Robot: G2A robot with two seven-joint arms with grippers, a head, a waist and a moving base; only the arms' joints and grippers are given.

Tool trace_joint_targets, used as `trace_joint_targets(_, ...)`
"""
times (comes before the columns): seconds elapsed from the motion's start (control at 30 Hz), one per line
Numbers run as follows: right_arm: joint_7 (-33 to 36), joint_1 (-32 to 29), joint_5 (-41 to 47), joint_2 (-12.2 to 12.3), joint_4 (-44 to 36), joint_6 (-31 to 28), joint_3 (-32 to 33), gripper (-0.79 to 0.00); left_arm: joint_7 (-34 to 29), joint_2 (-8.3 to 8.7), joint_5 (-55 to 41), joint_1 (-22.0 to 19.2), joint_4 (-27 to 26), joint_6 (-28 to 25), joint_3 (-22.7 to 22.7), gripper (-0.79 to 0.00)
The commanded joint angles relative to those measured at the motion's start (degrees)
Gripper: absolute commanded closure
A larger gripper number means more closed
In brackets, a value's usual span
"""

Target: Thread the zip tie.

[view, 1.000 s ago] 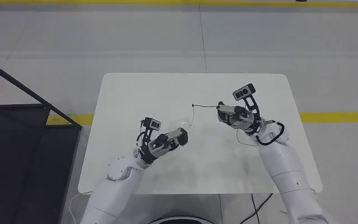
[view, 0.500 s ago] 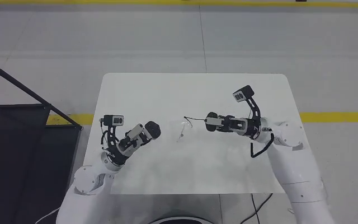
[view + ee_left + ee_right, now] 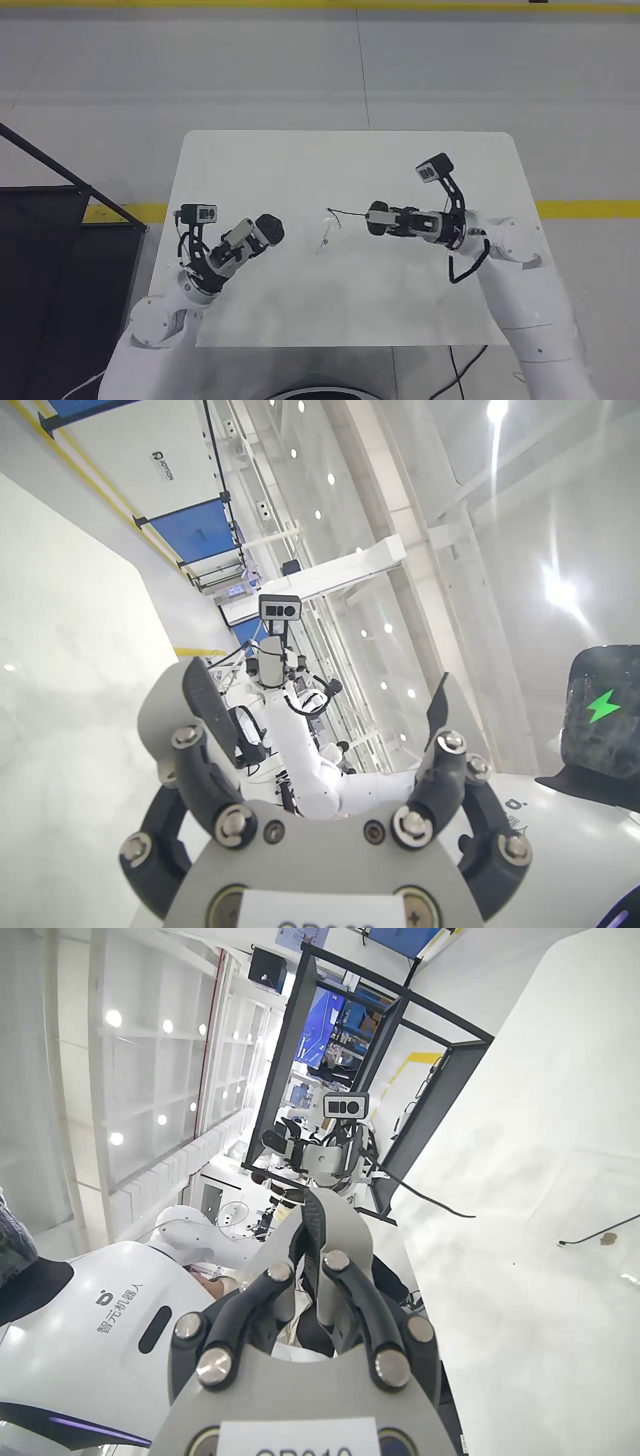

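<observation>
Your right claw (image 3: 310, 1200) pinched tight on tie (image 3: 348, 212), over table (image 3: 300, 170) middle, free end poking left, likely offered for handover. Your left claw (image 3: 320, 687) wide, empty, aimed at it, well left of tie; close that gap before threading.

Left hand (image 3: 320, 677) wide open — right hand (image 3: 311, 1200) closed tight, tips toward each other

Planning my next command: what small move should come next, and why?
Probably ease the left gripper toward the free end of the thin black plastic zip tie: its jaws stand open and empty, apart from the tie, while the right gripper holds the other end, jaws shut.
</observation>
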Motion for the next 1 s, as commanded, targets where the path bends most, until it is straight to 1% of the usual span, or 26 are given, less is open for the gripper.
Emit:
trace_joint_targets(0.0,-1.3,-0.2,-6.5,0.2,-3.8,0.9,-1.0,0.0,4.3,-0.06,4.2,-0.2,-0.1,-2.3,-0.3,-0.785)
trace_joint_targets(0.07,-1.6,-0.3,-12.0,0.5,-7.0,2.1,-1.6,0.0,7.3,-0.05,7.8,-0.2,-0.5,-4.6,-1.2,-0.785)
trace_joint_targets(0.17,-2.5,-0.6,-20.9,1.0,-11.7,4.4,-2.9,0.0,12.6,0.02,17.2,0.1,-1.2,-8.5,-3.6,-0.785)
trace_joint_targets(0.23,-3.4,-0.7,-27.4,1.2,-14.6,5.8,-4.0,0.0,16.4,-0.02,23.0,0.4,-1.7,-10.2,-4.7,-0.785)
trace_joint_targets(0.33,-5.4,-0.5,-37.4,1.4,-18.1,8.9,-6.2,0.0,20.5,-0.03,29.3,0.6,-1.9,-10.9,-5.9,-0.785)
trace_joint_targets(0.4,-6.3,-0.2,-43.9,1.4,-19.9,11.3,-8.2,0.0,22.4,-0.03,31.9,0.5,-1.7,-10.7,-6.2,-0.785)
trace_joint_targets(0.53,-7.0,1.3,-55.0,1.2,-21.6,16.8,-13.0,0.0,22.6,0.16,32.6,0.6,-1.2,-10.9,-6.1,-0.785)
trace_joint_targets(0.7,-7.4,4.3,-64.3,0.4,-20.8,22.6,-18.8,0.0,22.0,0.42,30.6,0.4,-0.6,-10.6,-6.0,-0.785)
trace_joint_targets(0.97,-5.6,8.4,-72.1,-1.3,-18.0,27.6,-26.9,0.0,22.0,0.42,30.6,0.4,-0.6,-10.6,-6.0,-0.785)
